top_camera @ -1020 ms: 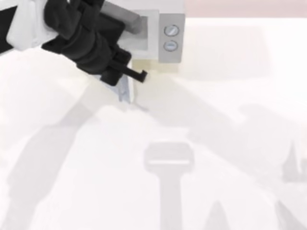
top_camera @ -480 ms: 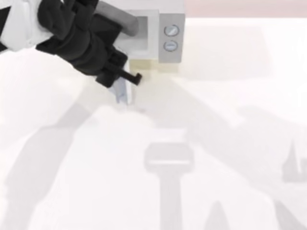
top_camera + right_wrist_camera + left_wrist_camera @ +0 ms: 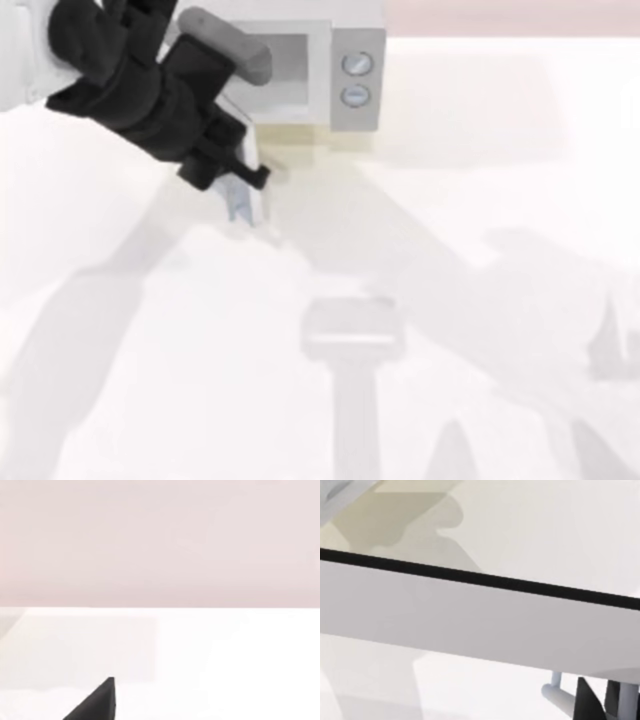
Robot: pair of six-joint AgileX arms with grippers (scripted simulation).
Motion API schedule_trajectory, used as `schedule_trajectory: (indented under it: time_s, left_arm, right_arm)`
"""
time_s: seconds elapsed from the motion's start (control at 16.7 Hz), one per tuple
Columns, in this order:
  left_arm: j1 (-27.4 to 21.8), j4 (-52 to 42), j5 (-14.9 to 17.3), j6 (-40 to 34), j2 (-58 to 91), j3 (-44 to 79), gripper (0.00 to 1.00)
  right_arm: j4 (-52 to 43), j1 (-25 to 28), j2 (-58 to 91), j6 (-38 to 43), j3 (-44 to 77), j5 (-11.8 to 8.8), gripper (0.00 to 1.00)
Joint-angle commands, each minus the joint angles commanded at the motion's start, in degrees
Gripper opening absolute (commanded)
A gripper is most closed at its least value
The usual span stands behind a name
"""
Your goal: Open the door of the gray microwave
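Left gripper (image 3: pixel 243 197) at the swung-out door (image 3: pixel 225 42) edge of the gray microwave (image 3: pixel 345 75); fingers' state cannot tell. Cavity lies rightward.

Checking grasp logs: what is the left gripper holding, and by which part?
The left gripper appears to hold the door of the gray microwave at its free edge; the contact itself is hidden.

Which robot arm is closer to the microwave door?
Left. The left gripper is right at the door, which is swung out from the gray microwave. The right arm is out of the top view.
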Motion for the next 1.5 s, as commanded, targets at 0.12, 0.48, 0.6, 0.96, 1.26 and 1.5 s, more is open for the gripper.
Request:
schedule_trajectory:
  time_s: [0.12, 0.48, 0.6, 0.96, 1.26, 1.5]
  left_arm:
    - [0.0, 0.0, 0.0, 0.0, 0.0, 0.0, 0.00]
    - [0.0, 0.0, 0.0, 0.0, 0.0, 0.0, 0.00]
    - [0.0, 0.0, 0.0, 0.0, 0.0, 0.0, 0.00]
    - [0.0, 0.0, 0.0, 0.0, 0.0, 0.0, 0.00]
    - [0.0, 0.0, 0.0, 0.0, 0.0, 0.0, 0.00]
    - [0.1, -0.2, 0.7, 0.7, -0.1, -0.3, 0.00]
  right_arm:
    - [0.0, 0.0, 0.0, 0.0, 0.0, 0.0, 1.00]
    - [0.0, 0.0, 0.0, 0.0, 0.0, 0.0, 1.00]
    - [0.0, 0.0, 0.0, 0.0, 0.0, 0.0, 1.00]
    - [0.0, 0.0, 0.0, 0.0, 0.0, 0.0, 1.00]
    - [0.0, 0.0, 0.0, 0.0, 0.0, 0.0, 1.00]
    - [0.0, 0.0, 0.0, 0.0, 0.0, 0.0, 1.00]
